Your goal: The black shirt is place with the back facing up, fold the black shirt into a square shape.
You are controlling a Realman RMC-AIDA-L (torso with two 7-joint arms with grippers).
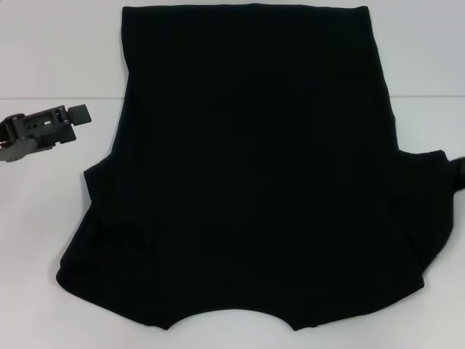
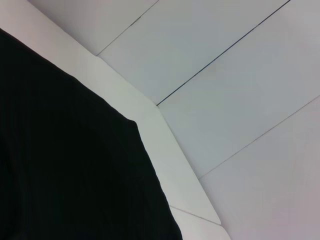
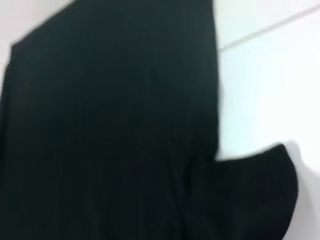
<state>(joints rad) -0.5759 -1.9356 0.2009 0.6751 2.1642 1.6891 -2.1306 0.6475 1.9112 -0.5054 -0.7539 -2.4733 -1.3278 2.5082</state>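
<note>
Head view has the black shirt (image 1: 254,174) spread flat on the white worktop (image 1: 58,189), filling most of the middle. Its long axis runs 12 to 6: the straight hem sits out at 12, and the curved neckline is at 6, closest to me. Only the right sleeve flares out, toward 4; the left one is already folded in.

My left gripper (image 1: 78,115) is parked out at 9 o'clock, over bare worktop, with the tip pointing toward the shirt's left edge. It's near that edge but not touching it, and it isn't holding anything. Honestly I can't tell how wide my fingers are from this angle. The left wrist view just shows the shirt's edge lying flat against the worktop, none of my own fingers.

My right gripper I can't really pick out in the head view, maybe a dark bit at the 3 o'clock edge past the sleeve, not sure. The right wrist view looks down on the shirt's right side and the sleeve (image 3: 250,195), so that arm seems to be hanging close over it.

My guess: a side-to-centre fold comes next, so my right arm takes the right sleeve. Right looks nearer.
</note>
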